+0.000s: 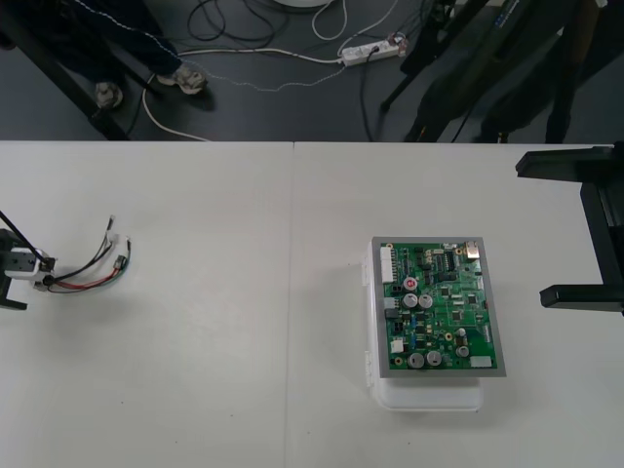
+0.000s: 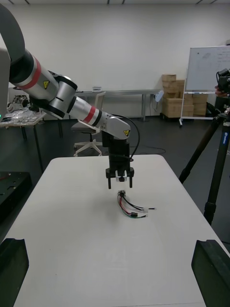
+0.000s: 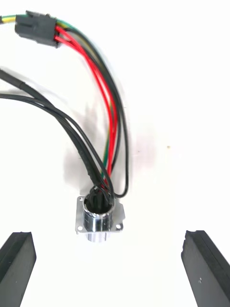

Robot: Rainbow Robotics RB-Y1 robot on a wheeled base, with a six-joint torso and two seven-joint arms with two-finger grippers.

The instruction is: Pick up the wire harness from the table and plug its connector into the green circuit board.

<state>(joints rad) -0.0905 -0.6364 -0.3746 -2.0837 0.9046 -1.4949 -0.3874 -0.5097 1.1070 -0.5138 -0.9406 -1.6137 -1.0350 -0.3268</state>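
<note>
The wire harness (image 1: 90,268) lies on the table at the far left, with red, black and green wires. Its round metal socket (image 3: 99,218) rests on the table just ahead of the gap between my left fingers (image 3: 19,261). Its black plug (image 3: 38,29) lies at the far end of the wires. My left gripper (image 1: 18,278) is open and hovers over the socket end, holding nothing; it also shows above the harness (image 2: 132,208) as the other gripper (image 2: 120,180). The green circuit board (image 1: 439,307) sits on its white base at centre right. My right gripper (image 1: 585,229) waits open at the right edge.
A seam in the table (image 1: 292,292) runs between the harness and the board. Bare table lies between the two. Dark floor with cables and tripod legs (image 1: 429,88) lies beyond the far edge.
</note>
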